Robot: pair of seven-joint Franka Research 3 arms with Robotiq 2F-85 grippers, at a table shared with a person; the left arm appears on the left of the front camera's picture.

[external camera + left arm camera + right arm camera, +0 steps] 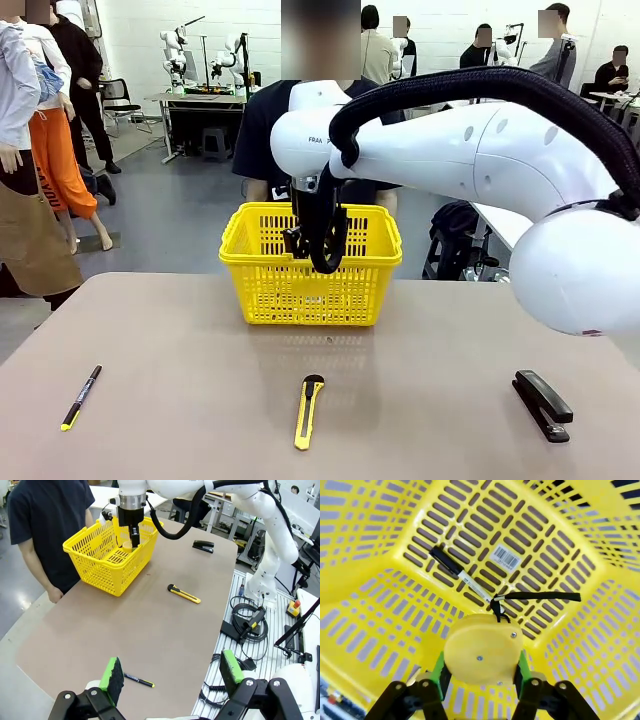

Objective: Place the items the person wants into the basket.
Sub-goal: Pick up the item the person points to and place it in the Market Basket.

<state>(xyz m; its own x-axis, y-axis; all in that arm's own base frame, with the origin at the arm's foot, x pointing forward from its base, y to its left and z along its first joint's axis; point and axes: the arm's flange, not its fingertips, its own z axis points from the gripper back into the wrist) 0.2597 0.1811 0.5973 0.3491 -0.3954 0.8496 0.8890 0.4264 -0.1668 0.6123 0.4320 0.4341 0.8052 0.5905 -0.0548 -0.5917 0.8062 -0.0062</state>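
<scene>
The right fingers (439, 671) are clamped on a small round yellow tape measure (482, 647), their green pads pressing its two sides. The tape measure's black strap (540, 596) sticks out from its far edge and hangs over the slotted floor of the bright yellow plastic shopping basket (385, 525). The fingers and the tape measure are inside the basket, above its floor. On that floor lies a black marker with a white band (457, 572), at a slant beside a white barcode sticker (503, 559).

In the front view, the white right arm (480, 150) reaches across from the right and drops its gripper below the basket's rim. The basket stands at the far middle of the brown table (180, 350). A person in a dark short-sleeved T-shirt (45, 525) stands just behind it, with one hand (54, 596) at the table's edge.

A yellow-and-black utility knife (310, 411) lies on the table on the robot's side of the basket, well apart from it. A black stapler (542, 404) lies near the right edge, and a thin black pen with a yellow tip (81, 397) lies near the left edge.

The left fingers (112, 672) stand wide apart with nothing between them, high over the table with the thin pen below them.
</scene>
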